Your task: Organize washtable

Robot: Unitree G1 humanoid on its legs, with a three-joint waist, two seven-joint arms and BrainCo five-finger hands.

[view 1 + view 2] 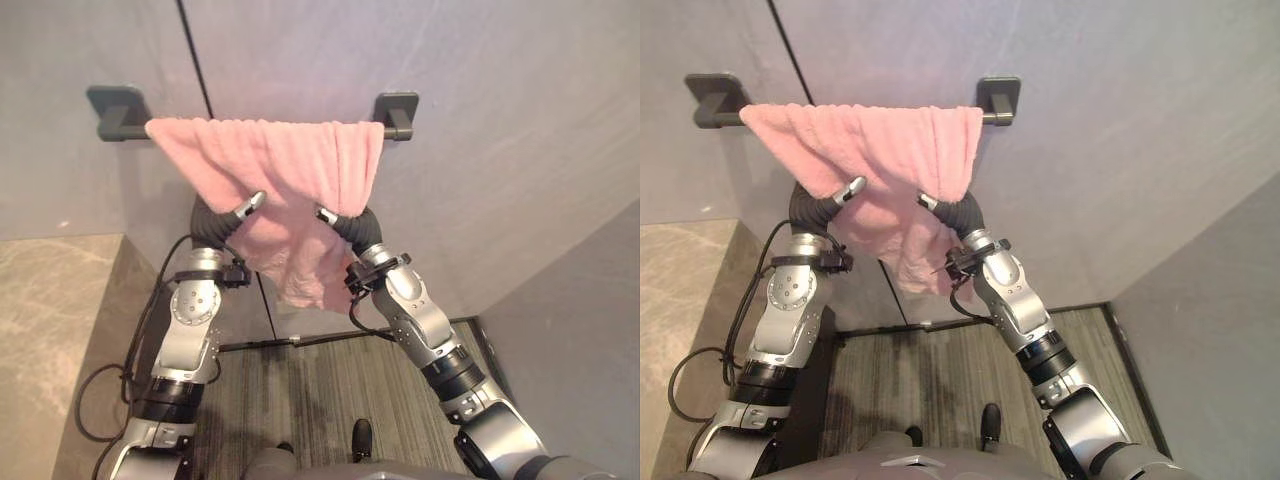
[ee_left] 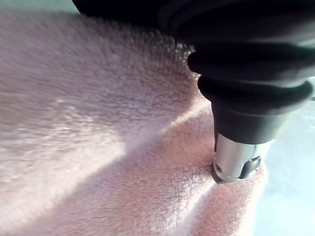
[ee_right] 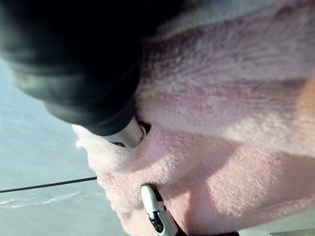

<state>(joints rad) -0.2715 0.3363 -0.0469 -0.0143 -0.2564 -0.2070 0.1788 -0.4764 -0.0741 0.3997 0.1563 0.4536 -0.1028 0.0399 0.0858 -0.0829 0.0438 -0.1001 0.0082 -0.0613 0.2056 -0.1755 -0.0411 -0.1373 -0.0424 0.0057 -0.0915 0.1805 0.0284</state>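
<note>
The pink towel (image 1: 290, 160) is draped over the dark towel bar (image 1: 397, 129), which is fixed to the grey wall (image 1: 500, 150) by two brackets (image 1: 118, 108). The towel is spread along nearly the whole bar. Its upper edge is bunched in folds, and the lower part hangs unevenly, with one long corner drooping between the two arms.

The left hand (image 1: 248, 205) is raised against the left half of the towel front, and the right hand (image 1: 327, 214) against the right half. Both are pressed into the pile below the bar. In the wrist views each hand is sunk into the cloth, so it cannot be told whether either is open or closed on the towel.

The towel is judged to be light, soft and fully limp, so any unsupported part is expected to sag. The thick pile is not slippery, yet the towel can be dragged off the smooth bar if one side is pulled harder than the other. Hold is best taken at the two lower corners or side hems, pinched through the full thickness, and both sides are to be drawn down evenly.
</note>
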